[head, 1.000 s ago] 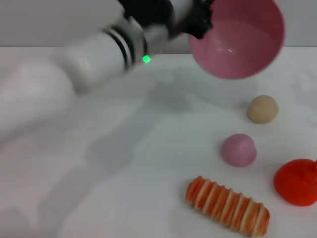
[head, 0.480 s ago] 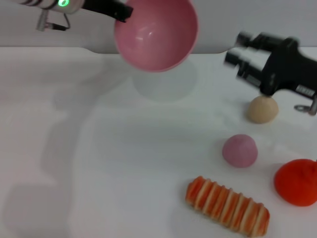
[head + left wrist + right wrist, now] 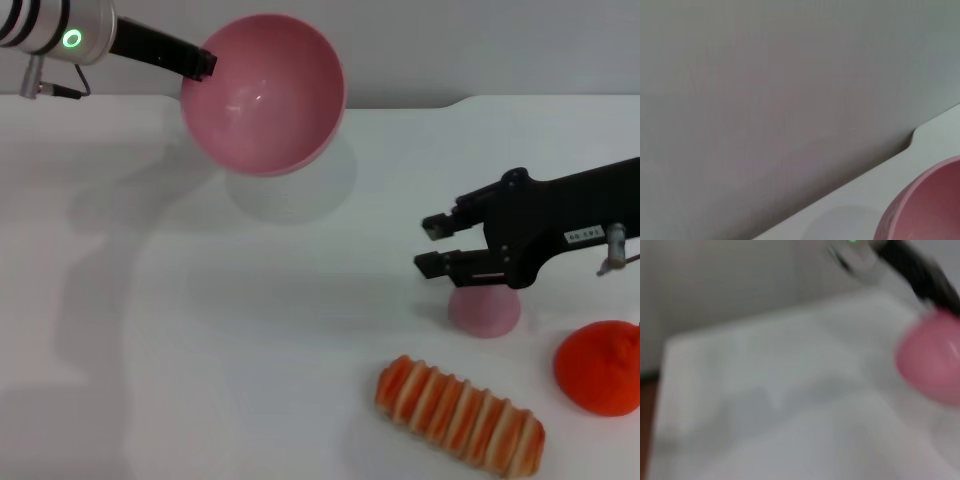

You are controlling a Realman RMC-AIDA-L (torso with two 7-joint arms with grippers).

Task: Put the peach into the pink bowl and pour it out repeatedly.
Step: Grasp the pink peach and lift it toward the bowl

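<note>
At the far left, the left hand (image 3: 200,66) is clenched on the rim of the bowl (image 3: 263,93), holding it off the tabletop (image 3: 250,350) and tipped so its hollow faces the head camera. The bowl is empty. It looks like thin, smooth, stiff plastic, light enough to hang from a rim pinch, though a slick rim could let it swivel when it is tilted.

Toward the right, the right hand (image 3: 432,245) hangs released, its two fingers spread one above the other, just over the peach (image 3: 484,310). The peach rests on the tabletop, well apart from the bowl and partly hidden by the hand. It looks small, matte and light, probably firm toy material, so it should not bruise. Its rounded shape means it may roll or squirt out if pinched off centre. The best hold is likely across its widest part, fingers on opposite sides, low enough to get past the dome.

A striped bread roll (image 3: 459,413) lies near the front, and an orange-red fruit (image 3: 601,366) sits at the right edge.
</note>
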